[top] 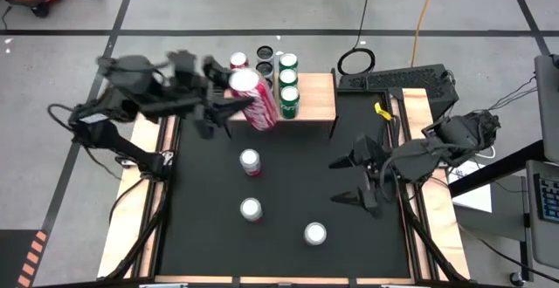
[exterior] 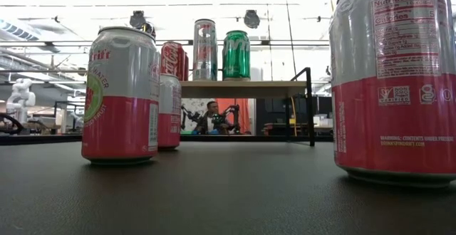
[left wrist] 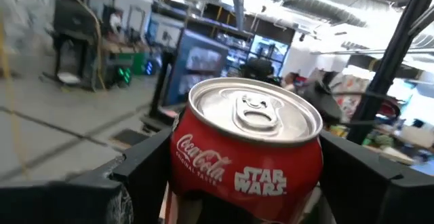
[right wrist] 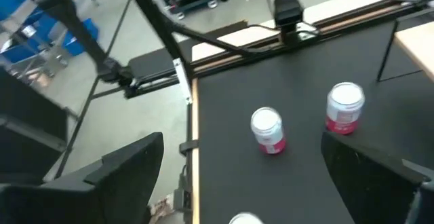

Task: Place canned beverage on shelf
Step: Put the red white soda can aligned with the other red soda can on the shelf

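High view, counter (top: pixel 288 183): black, three cans standing loose.
Shelf (top: pixel 314 96): far edge, green cans in a row.
Left pincer (top: pixel 229 103): grasping red can (top: pixel 253 96) above shelf; lower upright beside row.
Right pincer (top: pixel 354 179): released, waiting.

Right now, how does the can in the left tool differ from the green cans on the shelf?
The red Coca-Cola can is gripped in the left tool and carried in the air at the shelf's left end; the green cans stand free on the board. The red can looks tilted in the high view, while the green ones stand upright in a row. Colours differ: red against green. Both are closed drink cans.
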Robot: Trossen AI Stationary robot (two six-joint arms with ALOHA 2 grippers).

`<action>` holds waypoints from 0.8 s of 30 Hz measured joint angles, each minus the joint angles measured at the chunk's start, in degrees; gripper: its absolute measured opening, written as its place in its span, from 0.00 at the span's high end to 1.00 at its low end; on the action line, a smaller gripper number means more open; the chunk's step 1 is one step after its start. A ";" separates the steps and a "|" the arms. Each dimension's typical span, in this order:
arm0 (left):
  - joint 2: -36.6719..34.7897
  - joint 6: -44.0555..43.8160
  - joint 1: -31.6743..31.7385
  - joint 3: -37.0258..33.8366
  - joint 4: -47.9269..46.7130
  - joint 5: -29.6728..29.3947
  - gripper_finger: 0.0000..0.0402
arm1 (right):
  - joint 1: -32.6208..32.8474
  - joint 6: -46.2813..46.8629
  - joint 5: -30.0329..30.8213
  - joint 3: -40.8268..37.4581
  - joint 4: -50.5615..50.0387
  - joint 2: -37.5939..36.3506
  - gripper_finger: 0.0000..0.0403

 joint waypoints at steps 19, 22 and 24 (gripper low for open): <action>-18.61 5.19 8.12 -14.32 -7.33 1.57 0.24 | 0.47 7.59 17.49 -0.02 11.62 3.11 0.06; -21.83 4.54 9.64 -21.68 -3.16 3.79 0.24 | 0.48 8.22 20.26 -0.02 13.47 3.70 0.06; -23.99 3.17 10.68 -26.96 -0.99 5.27 0.24 | 0.48 8.50 21.00 -0.02 14.36 4.25 0.06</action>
